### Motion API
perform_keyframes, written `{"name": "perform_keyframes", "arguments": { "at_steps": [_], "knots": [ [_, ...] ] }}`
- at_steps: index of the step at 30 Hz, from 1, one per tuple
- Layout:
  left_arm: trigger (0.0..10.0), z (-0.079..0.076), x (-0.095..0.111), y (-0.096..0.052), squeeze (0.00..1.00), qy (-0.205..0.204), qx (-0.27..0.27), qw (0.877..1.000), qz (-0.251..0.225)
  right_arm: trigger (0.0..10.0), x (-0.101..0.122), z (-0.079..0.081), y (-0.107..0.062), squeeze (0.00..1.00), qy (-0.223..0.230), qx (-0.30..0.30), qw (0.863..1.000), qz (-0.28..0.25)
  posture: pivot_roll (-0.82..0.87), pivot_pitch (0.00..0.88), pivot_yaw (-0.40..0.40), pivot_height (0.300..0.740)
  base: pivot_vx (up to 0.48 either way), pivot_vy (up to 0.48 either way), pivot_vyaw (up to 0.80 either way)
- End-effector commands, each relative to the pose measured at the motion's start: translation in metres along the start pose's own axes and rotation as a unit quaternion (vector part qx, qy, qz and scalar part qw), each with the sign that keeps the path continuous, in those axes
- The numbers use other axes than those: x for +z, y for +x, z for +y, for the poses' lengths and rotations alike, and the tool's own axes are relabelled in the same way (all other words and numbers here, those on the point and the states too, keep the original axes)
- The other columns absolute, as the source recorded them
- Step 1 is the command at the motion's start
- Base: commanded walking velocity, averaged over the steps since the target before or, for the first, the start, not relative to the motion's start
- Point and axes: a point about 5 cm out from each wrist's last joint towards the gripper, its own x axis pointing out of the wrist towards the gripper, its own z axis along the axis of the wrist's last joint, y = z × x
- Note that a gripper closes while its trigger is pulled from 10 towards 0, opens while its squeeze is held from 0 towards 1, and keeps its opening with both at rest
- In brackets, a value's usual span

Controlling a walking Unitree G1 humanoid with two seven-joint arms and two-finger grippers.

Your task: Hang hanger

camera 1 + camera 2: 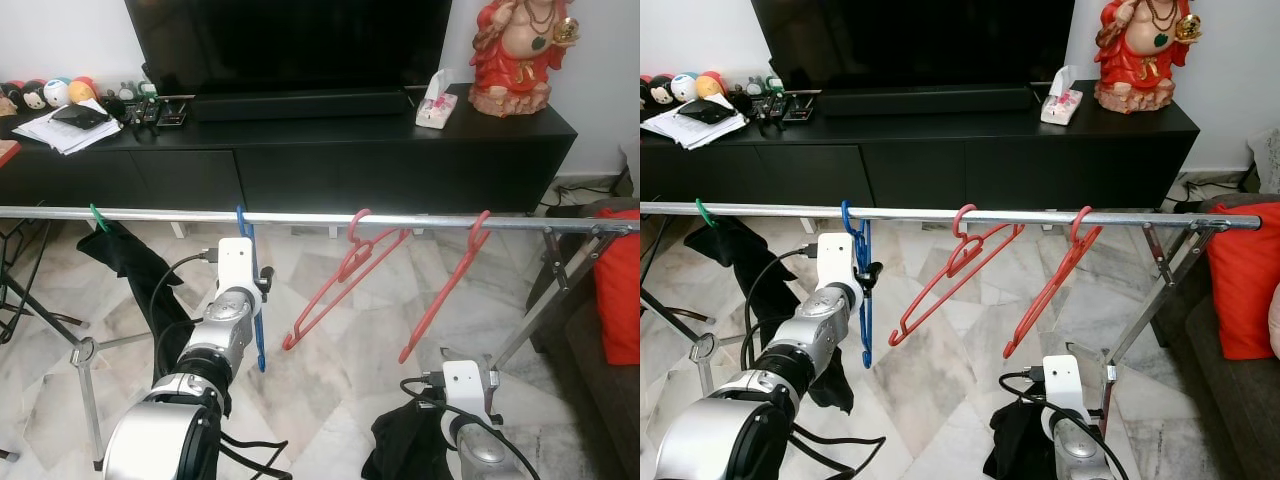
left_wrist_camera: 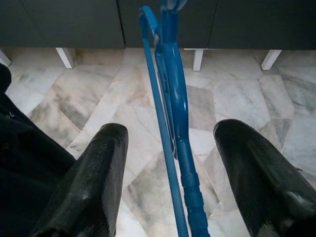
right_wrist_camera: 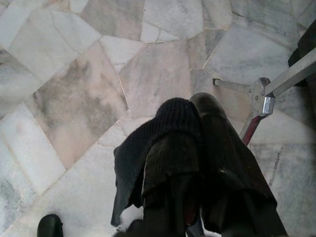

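Here, blue hanger (image 2: 174, 113) hangs between open left pincer (image 2: 173, 185) fingers.

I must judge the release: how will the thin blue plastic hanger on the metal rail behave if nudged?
The thin blue plastic hanger looks light and probably swings freely. Its hook may slide along the smooth metal rail. The open left tool straddles it.

No writing, label, brand or number could be read anywhere. The papers (image 1: 68, 130) on the black counter (image 1: 300, 140) were too small and blurred to make out, and the tissue box (image 1: 436, 103) showed a pink pattern but no legible words.
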Motion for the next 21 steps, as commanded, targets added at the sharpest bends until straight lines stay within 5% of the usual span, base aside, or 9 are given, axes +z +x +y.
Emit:
{"name": "perform_keyframes", "arguments": {
  "at_steps": [1,5,6,7,8,9,21],
  "knots": [
    [10.0,0.0033,0.0024,0.0015,0.0,0.006,0.008,1.0,-0.001,10.0,0.0047,0.0016,0.0014,0.0,0.004,0.001,1.0,-0.009,-0.16,0.0,0.068,0.74,0.0,0.0,0.0],
    [10.0,0.0045,0.0015,0.0021,0.0,0.006,0.018,1.0,0.003,10.0,0.0047,0.0015,0.0013,0.0,0.004,0.001,1.0,-0.01,-0.16,0.0,0.068,0.74,0.0,0.0,0.0],
    [6.6,0.0046,0.0014,0.0021,0.0,0.006,0.019,1.0,0.003,10.0,0.0043,0.0011,0.0012,0.0,0.004,0.001,1.0,-0.009,-0.16,0.0,0.068,0.74,0.0,0.0,0.0],
    [1.7,0.0047,0.0013,0.0022,0.0,0.006,0.019,1.0,0.003,10.0,0.004,0.0007,0.0011,0.0,0.004,0.0,1.0,-0.008,-0.16,0.0,0.068,0.74,0.0,0.0,0.0],
    [1.7,0.0047,0.0013,0.0022,0.0,0.006,0.019,1.0,0.003,10.0,0.004,0.0006,0.0011,0.0,0.004,0.0,1.0,-0.008,-0.16,0.0,0.068,0.74,0.0,0.0,0.0],
    [0.0,0.0047,0.0006,0.0022,0.0,0.003,0.018,1.0,0.005,10.0,0.0038,0.0004,0.0011,0.0,0.004,0.0,1.0,-0.008,-0.16,0.0,0.068,0.74,0.0,0.0,0.0],
    [0.0,0.004,-0.0015,0.0022,0.0,-0.001,0.017,1.0,0.01,10.0,0.0042,0.0024,0.0012,0.0,0.005,0.002,1.0,-0.009,-0.16,0.0,0.068,0.74,0.0,0.0,0.0]
  ]
}}
